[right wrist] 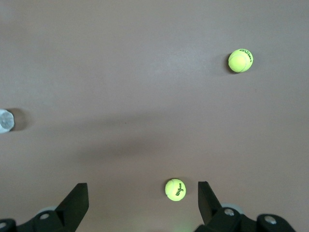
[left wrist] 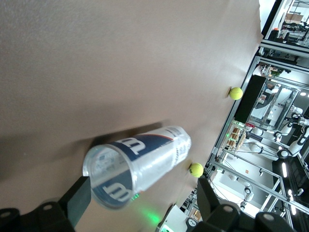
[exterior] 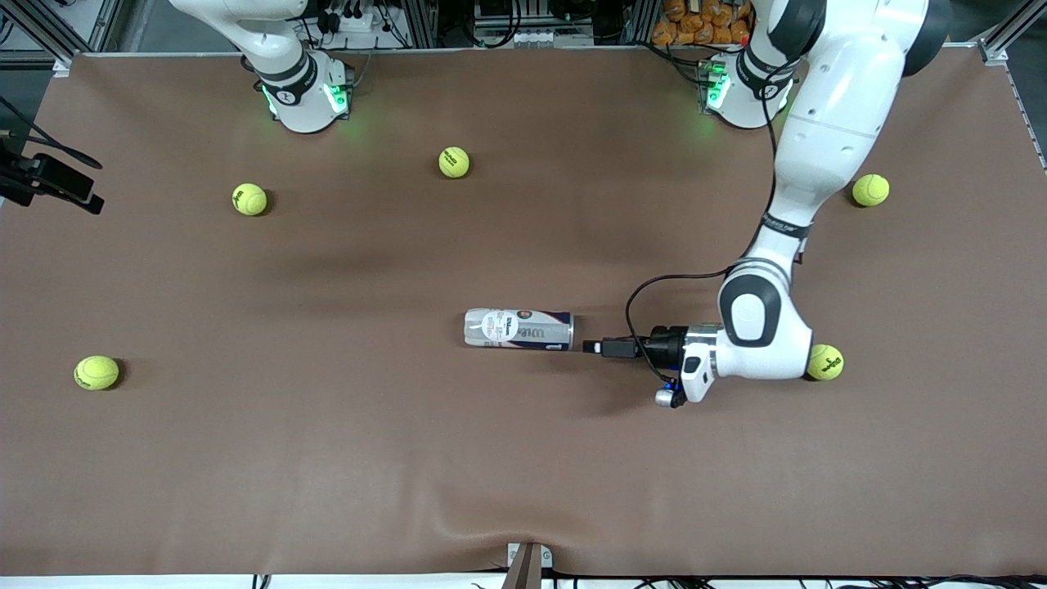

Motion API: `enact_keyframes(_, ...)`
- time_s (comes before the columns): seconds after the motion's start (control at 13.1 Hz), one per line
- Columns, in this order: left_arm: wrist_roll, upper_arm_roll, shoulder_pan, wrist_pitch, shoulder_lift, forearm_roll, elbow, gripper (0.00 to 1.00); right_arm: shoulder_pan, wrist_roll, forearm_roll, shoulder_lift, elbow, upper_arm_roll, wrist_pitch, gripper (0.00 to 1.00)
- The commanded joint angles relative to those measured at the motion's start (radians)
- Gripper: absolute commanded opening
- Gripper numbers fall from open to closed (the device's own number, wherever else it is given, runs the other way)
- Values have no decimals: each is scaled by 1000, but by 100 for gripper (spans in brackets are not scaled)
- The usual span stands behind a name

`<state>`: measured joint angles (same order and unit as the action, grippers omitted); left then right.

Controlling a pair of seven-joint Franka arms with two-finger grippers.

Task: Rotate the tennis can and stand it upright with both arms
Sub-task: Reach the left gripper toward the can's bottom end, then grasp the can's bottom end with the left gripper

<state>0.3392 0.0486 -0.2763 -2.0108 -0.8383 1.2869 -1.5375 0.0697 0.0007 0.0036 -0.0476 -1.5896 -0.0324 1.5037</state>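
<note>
The tennis can (exterior: pixel 519 329) lies on its side in the middle of the brown table, its long axis running along the table. Its label is white, navy and red. My left gripper (exterior: pixel 589 347) is low over the table, pointing at the can's end that faces the left arm's end of the table, a small gap short of it. In the left wrist view the can (left wrist: pixel 140 162) lies ahead of the left gripper (left wrist: pixel 143 193), which is open and empty. My right gripper (right wrist: pixel 142 195) is open and empty, high over the table, at the left edge of the front view.
Several yellow-green tennis balls lie scattered. One (exterior: pixel 824 361) sits right beside the left arm's wrist, one (exterior: pixel 870 190) near its base. Others (exterior: pixel 454 161) (exterior: pixel 249 199) lie near the right arm's base, and one (exterior: pixel 96 372) at the right arm's end.
</note>
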Motion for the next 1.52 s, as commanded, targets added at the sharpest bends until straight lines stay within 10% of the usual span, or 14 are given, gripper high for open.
enact_keyframes(0.0,49,-3,-21,-23,-21,67,10,89,35,-51,1,9,31,6,-25,100)
enact_keyframes(0.76,99,-1,-89,-85,-62,195,0,70,36,-45,7,9,31,8,-36,100)
enact_keyframes(1.45,95,27,-106,-85,-62,313,-4,0,35,-42,7,11,30,8,-36,100)
